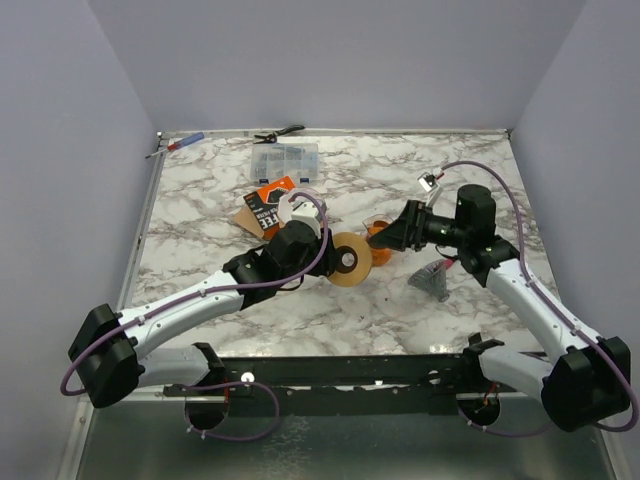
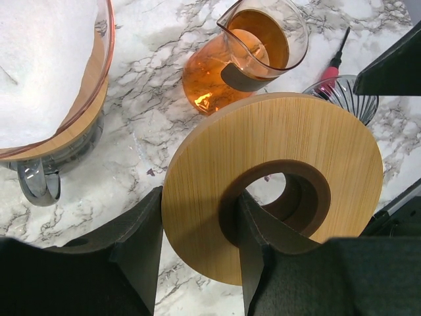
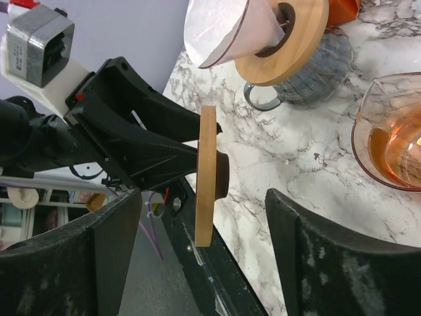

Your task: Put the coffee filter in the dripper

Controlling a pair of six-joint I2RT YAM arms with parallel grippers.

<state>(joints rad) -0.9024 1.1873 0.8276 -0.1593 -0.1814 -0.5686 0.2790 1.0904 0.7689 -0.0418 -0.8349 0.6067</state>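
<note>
Bamboo ring (image 2: 289, 138) is sitting in our left tool (image 2: 197, 210). We're clamping it with one finger through the centre hole and the other outside the rim, off the desk (image 2: 131, 151) and edge-on to the right wrist camera. Right tool (image 3: 204, 197) is hanging released, jaws wide. The ring is sitting in the gap between them, touching neither as far as we're seeing.

Progress: the white coffee filter (image 3: 220, 29) is lying inside the glass dripper (image 3: 299, 69), which is standing on a glass server just beside the left tool. We're judging the filter step done or close to it, though we're not seeing whether the paper is fully seated. What we're reading as left: hand over or set down the loose ring, then clear both arms.

Counts we're getting:
- one filter out in the open
- two drippers: the loaded one, plus a ribbed dripper (image 2: 342, 95) near the right arm with no paper showing
- two wooden rings: one held, one as the loaded dripper's collar
- one carafe (image 2: 243, 59) of amber liquid
- one orange filter box (image 1: 268, 208)
- one plastic organiser (image 1: 285, 157)
</note>
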